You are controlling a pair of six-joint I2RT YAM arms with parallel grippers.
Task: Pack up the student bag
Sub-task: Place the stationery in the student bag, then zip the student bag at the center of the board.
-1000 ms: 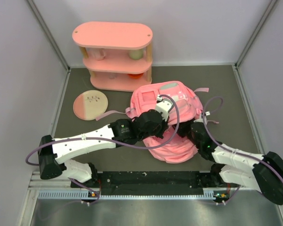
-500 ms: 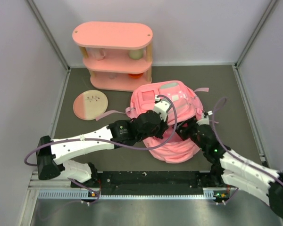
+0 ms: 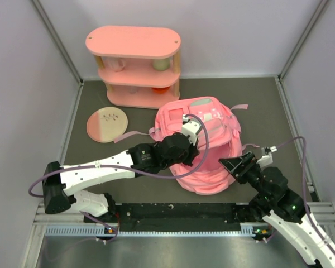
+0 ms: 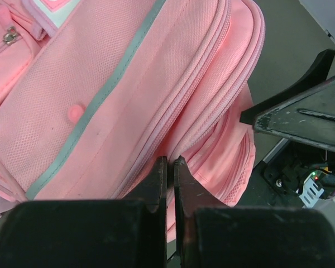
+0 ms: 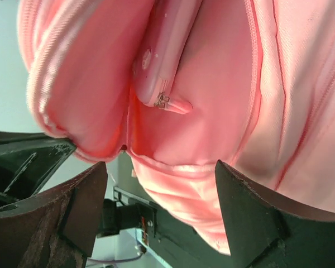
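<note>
The student bag [image 3: 209, 125], a soft pink backpack with grey zip strips, lies on the dark table right of centre. My left gripper [image 3: 181, 149] rests on its near side, jaws shut on the bag's zip edge [image 4: 168, 161]. The right gripper [image 3: 230, 163] hovers just off the bag's near right corner, its fingers spread wide with nothing between them. In the right wrist view the gripper [image 5: 161, 167] faces the bag's open mouth [image 5: 212, 111]. A flat pink pencil case [image 5: 167, 50] with a small zip pull sits inside that mouth.
A pink three-tier shelf [image 3: 135, 64] holding cups stands at the back left. A round pink and beige disc [image 3: 107, 124] lies in front of it. Pink straps [image 3: 238, 106] trail from the bag. Grey walls close in left, right and behind.
The right gripper opened from shut and drew back toward the near right, off the bag. The left gripper stayed shut in place on the bag.
</note>
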